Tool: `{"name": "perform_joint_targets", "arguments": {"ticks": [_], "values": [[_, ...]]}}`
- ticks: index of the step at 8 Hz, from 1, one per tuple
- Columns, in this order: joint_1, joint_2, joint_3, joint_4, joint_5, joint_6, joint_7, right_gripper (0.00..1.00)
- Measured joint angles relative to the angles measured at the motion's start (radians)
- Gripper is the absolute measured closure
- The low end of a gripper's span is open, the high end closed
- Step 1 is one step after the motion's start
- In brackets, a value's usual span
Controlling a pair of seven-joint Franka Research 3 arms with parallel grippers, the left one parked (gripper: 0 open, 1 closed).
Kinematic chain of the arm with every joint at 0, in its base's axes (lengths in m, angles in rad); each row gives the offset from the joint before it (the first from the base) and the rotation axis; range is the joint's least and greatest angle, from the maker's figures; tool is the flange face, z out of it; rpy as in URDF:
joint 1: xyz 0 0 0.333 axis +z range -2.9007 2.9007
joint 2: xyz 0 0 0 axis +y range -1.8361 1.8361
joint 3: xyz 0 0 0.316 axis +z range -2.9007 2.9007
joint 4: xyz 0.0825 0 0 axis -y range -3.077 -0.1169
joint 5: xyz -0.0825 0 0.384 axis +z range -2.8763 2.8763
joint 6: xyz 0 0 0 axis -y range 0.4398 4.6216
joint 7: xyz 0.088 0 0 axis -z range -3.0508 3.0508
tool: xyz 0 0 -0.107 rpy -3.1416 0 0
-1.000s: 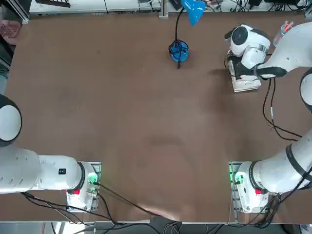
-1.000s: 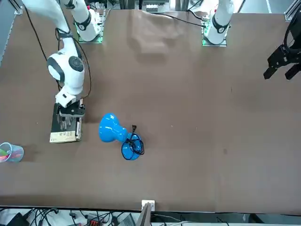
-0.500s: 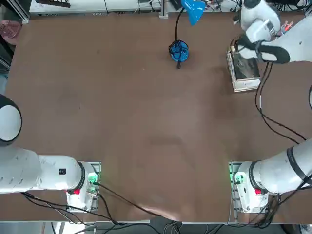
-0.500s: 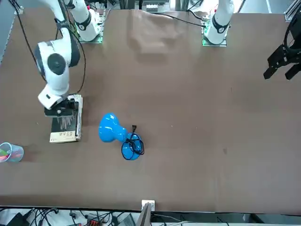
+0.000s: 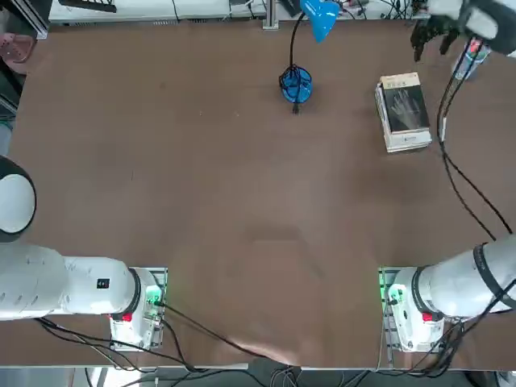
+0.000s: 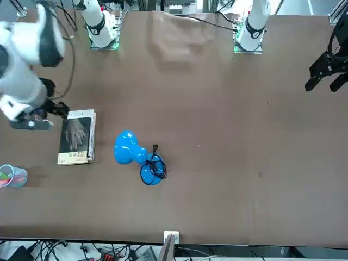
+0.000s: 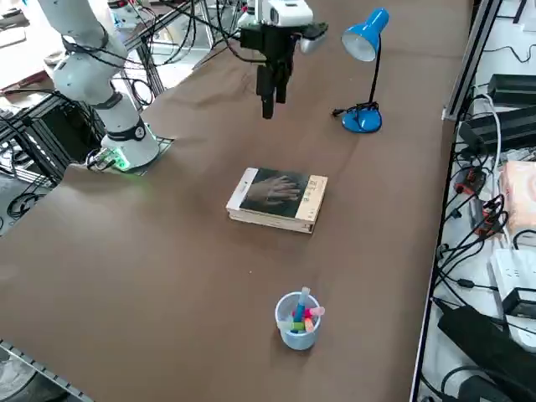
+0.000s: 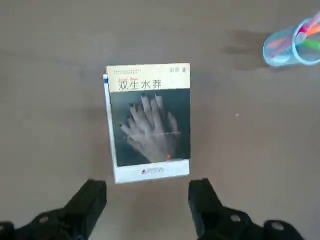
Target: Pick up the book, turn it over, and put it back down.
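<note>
The brown table (image 5: 242, 201) spreads out beneath everything, with white-topped surfaces beyond its far edge. The small book (image 8: 151, 127) lies on a larger white book (image 8: 150, 172), its dark face with the pale hand picture and cream band upward; the white book shows along two of its sides. Above the table near the small book, and apart from it, hangs the right gripper (image 8: 147, 200), released, its two fingers spread with nothing between them. Near the small book stands a light-blue cup (image 7: 299, 327) of colored markers (image 7: 303, 315). On another side of the small book is a blue desk lamp (image 7: 362, 117).
</note>
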Motion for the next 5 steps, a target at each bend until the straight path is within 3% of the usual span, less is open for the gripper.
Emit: {"name": "perform_joint_targets", "arguments": {"ticks": [2,5], "values": [[-0.084,-0.013,-0.011,0.137,0.108,-0.147,-0.092,0.00],[-0.096,-0.071,-0.018,0.240,0.158,-0.229,-0.102,0.00]]}}
